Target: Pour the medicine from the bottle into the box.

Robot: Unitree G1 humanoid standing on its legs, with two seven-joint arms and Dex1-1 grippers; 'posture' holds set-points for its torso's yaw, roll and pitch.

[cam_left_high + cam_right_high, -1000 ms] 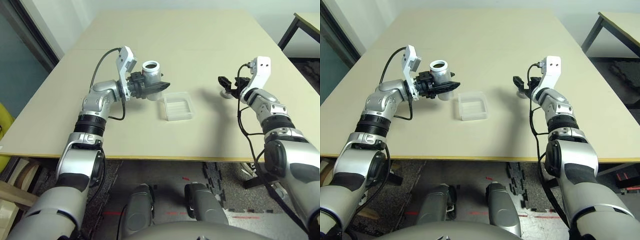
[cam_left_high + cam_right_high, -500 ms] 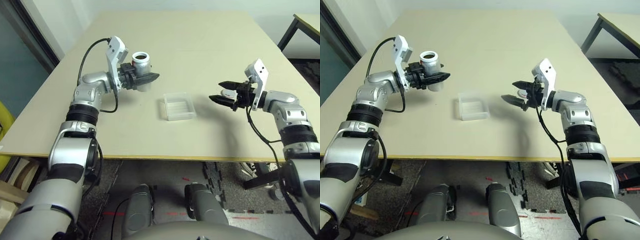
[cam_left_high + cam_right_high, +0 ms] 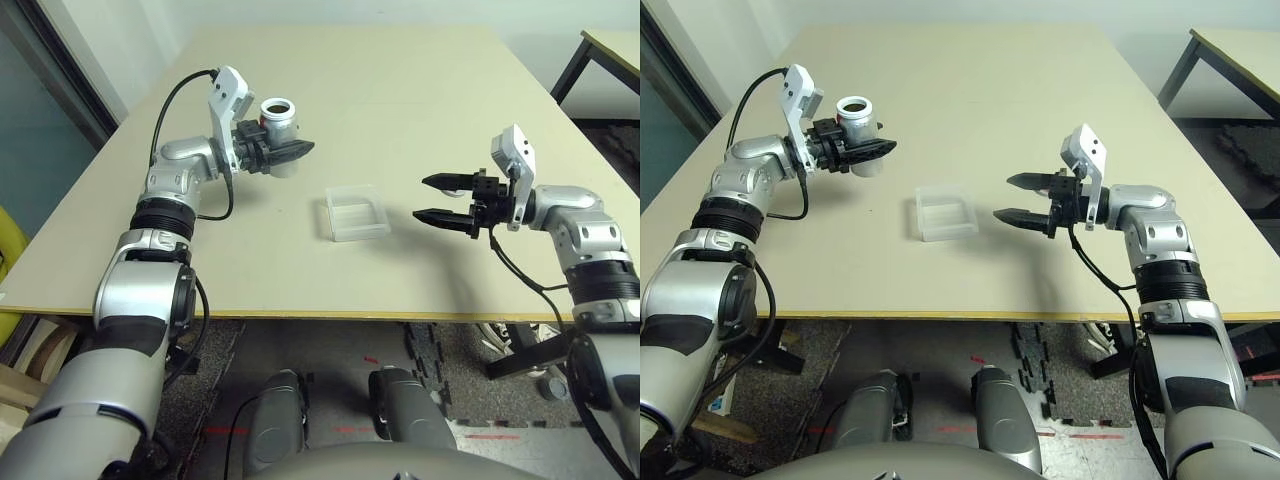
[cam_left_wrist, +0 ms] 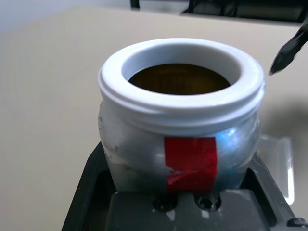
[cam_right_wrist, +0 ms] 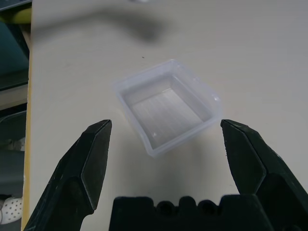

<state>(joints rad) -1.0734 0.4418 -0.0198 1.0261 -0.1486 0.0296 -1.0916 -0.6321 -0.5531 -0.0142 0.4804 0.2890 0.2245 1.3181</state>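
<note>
Pale table (image 3: 330, 280), pale wall (image 3: 400, 12), second table (image 3: 618, 50)

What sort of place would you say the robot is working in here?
Probably a robotics lab or test room: a large bare-topped table fills the middle, a second table stands off to the right, and interlocking foam mats seem to cover part of the floor.

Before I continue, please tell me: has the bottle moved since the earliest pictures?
Yes, the bottle, held in the left pincer, has moved leftward, farther from the box.
</note>
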